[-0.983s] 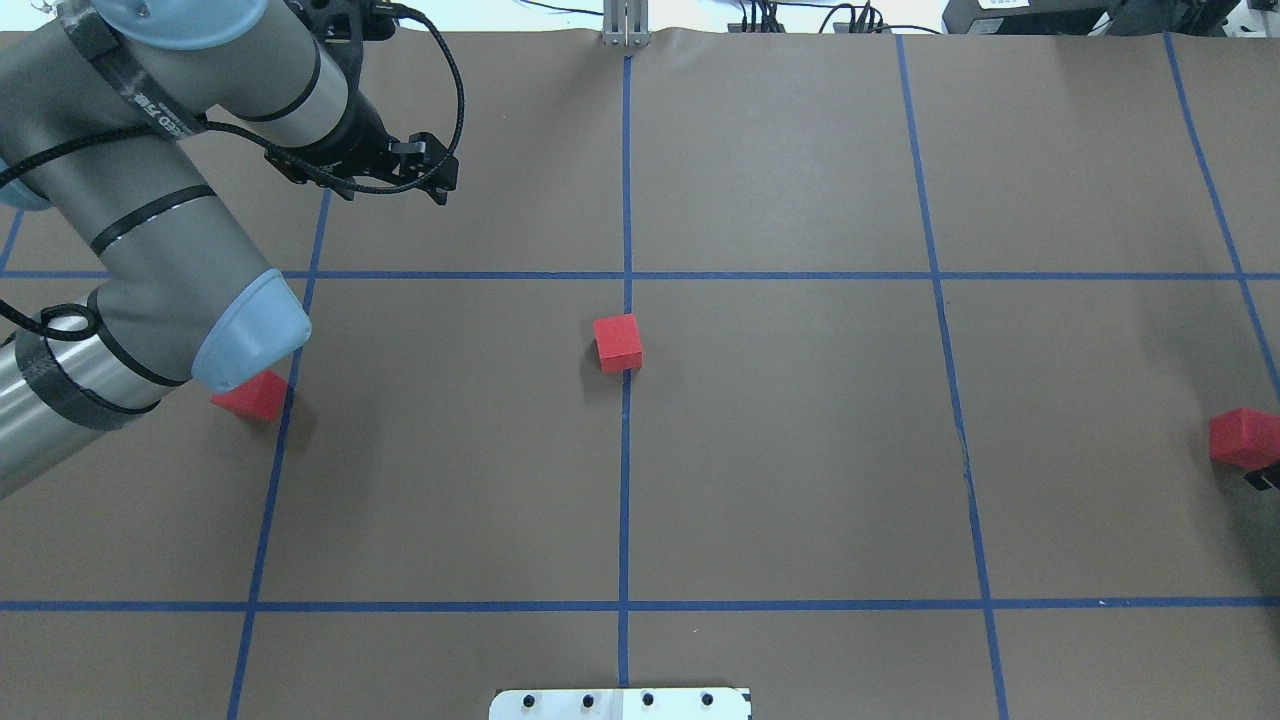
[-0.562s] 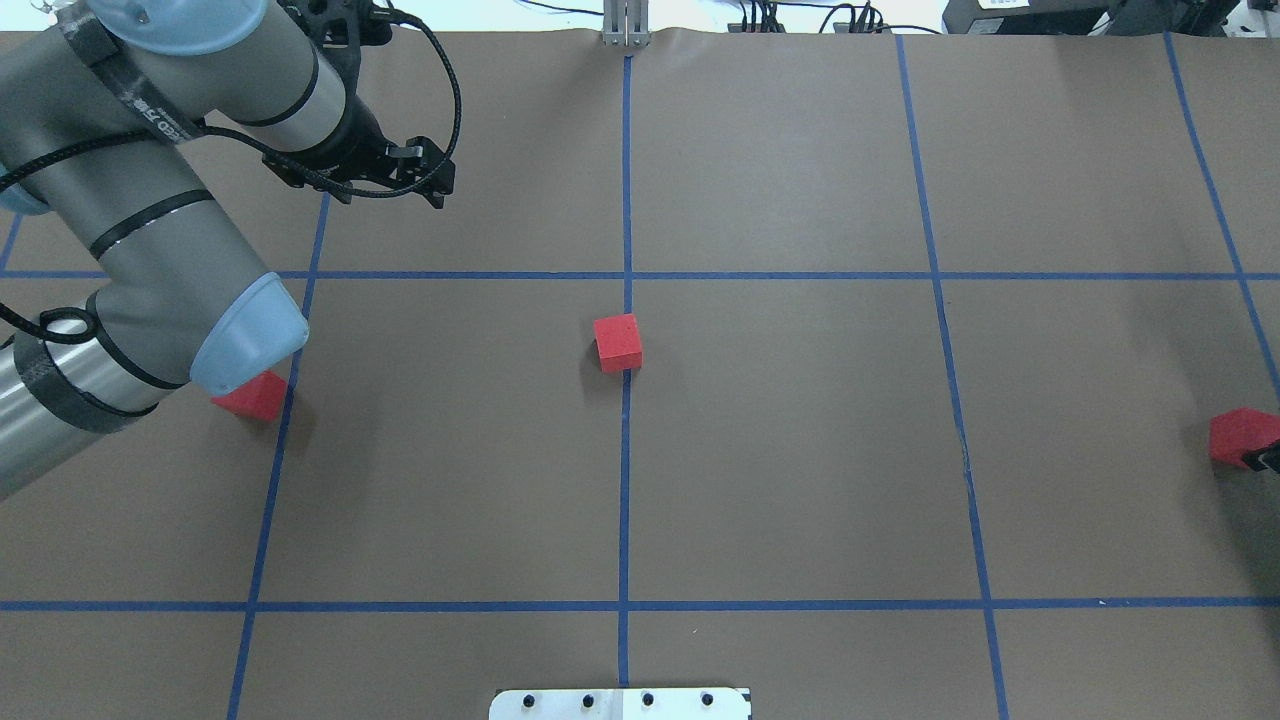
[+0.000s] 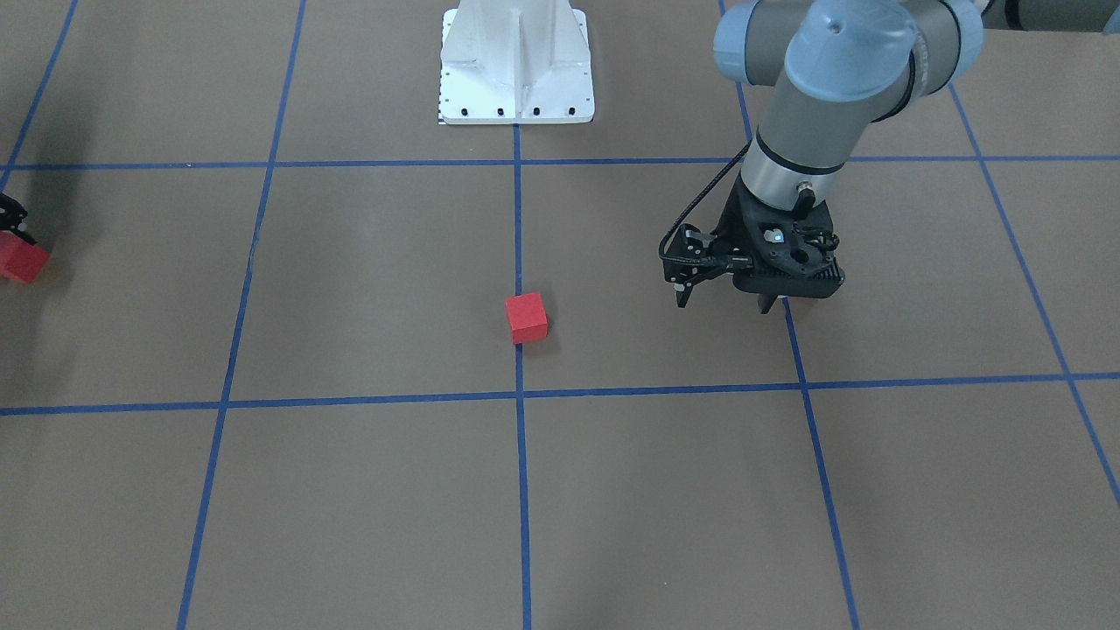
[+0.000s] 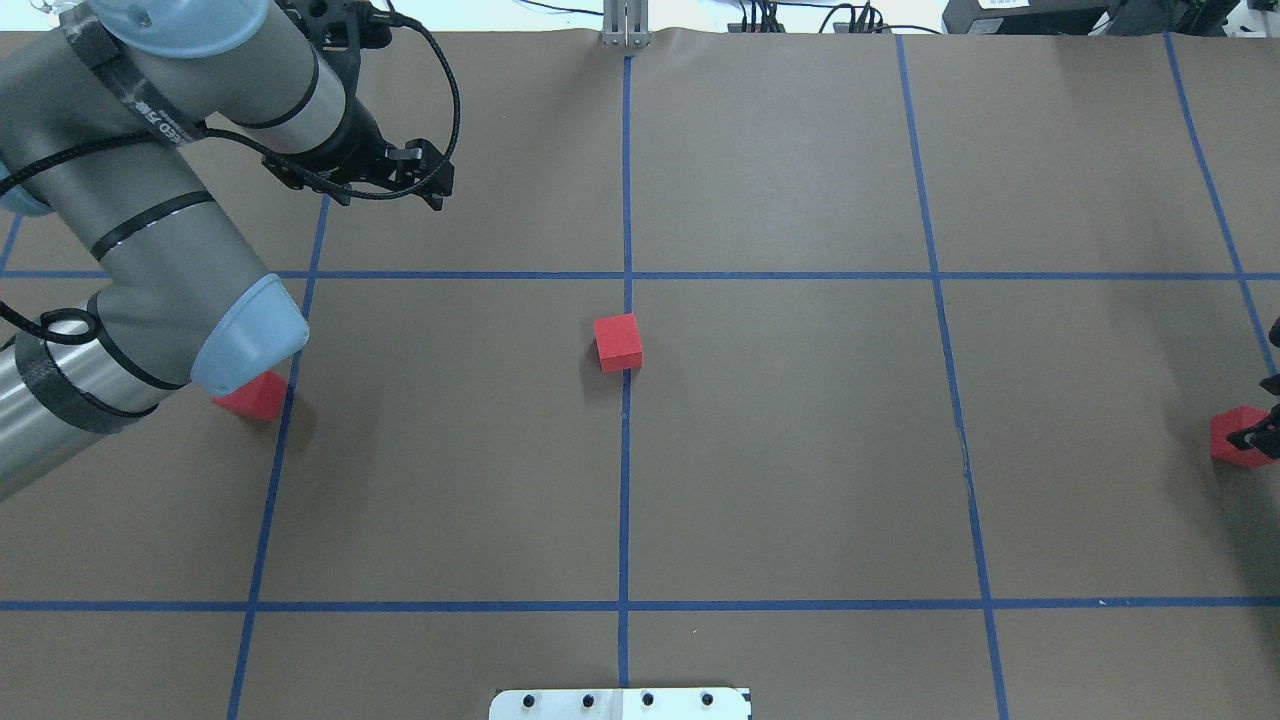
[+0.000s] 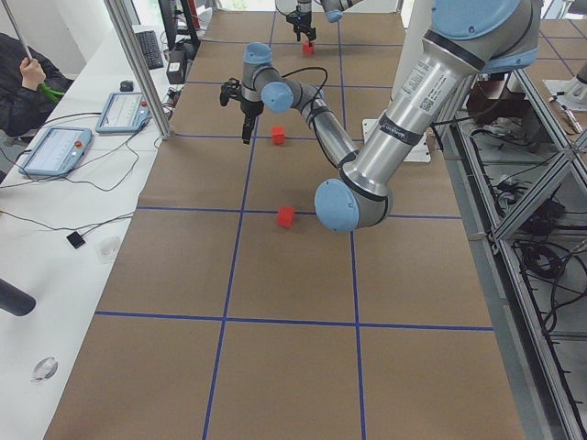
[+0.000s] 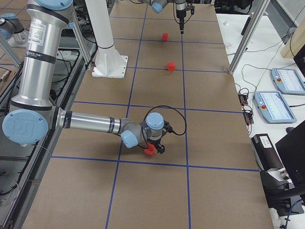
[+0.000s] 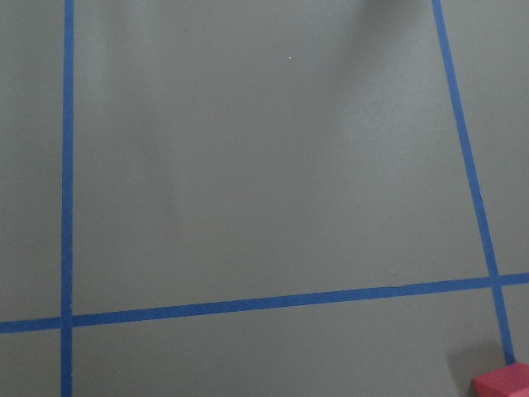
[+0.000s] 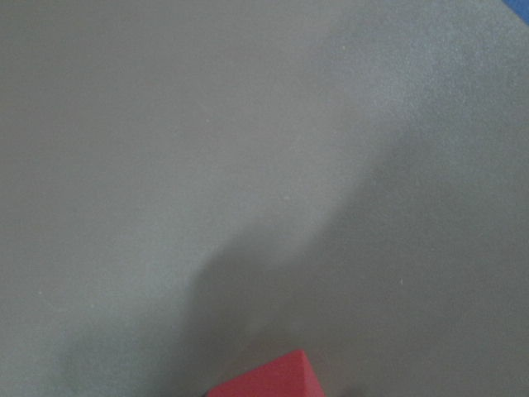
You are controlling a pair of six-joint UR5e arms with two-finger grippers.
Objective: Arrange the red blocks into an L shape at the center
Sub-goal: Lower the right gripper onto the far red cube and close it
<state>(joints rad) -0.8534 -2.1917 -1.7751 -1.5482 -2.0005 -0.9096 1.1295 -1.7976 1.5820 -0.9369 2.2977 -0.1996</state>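
One red cube (image 4: 618, 342) (image 3: 527, 318) sits on the middle blue line at the center (image 4: 626, 300). A second cube (image 4: 250, 395) (image 5: 286, 216) lies at the left, half hidden under my left arm's elbow. A third cube (image 4: 1232, 438) (image 3: 19, 261) (image 6: 149, 150) lies at the far right edge. My left gripper (image 4: 430, 188) (image 3: 725, 301) is open and empty, hovering left of and beyond the centre cube. My right gripper (image 4: 1262, 420) (image 6: 156, 145) is low over the third cube, mostly cut off by the frame, its fingers apart, one over the cube's top and the other beyond it. That cube's top shows in the right wrist view (image 8: 264, 379).
The white robot base plate (image 4: 620, 703) (image 3: 516, 66) stands at the near middle edge. A metal post (image 4: 625, 25) stands at the far edge. A white surface with tablets (image 5: 55, 151) (image 6: 276, 102) runs along the table's far side. A cube corner (image 7: 504, 382) shows in the left wrist view.
My right gripper has shifted slightly at the far right cube and still covers part of it. My left gripper has stayed almost still.
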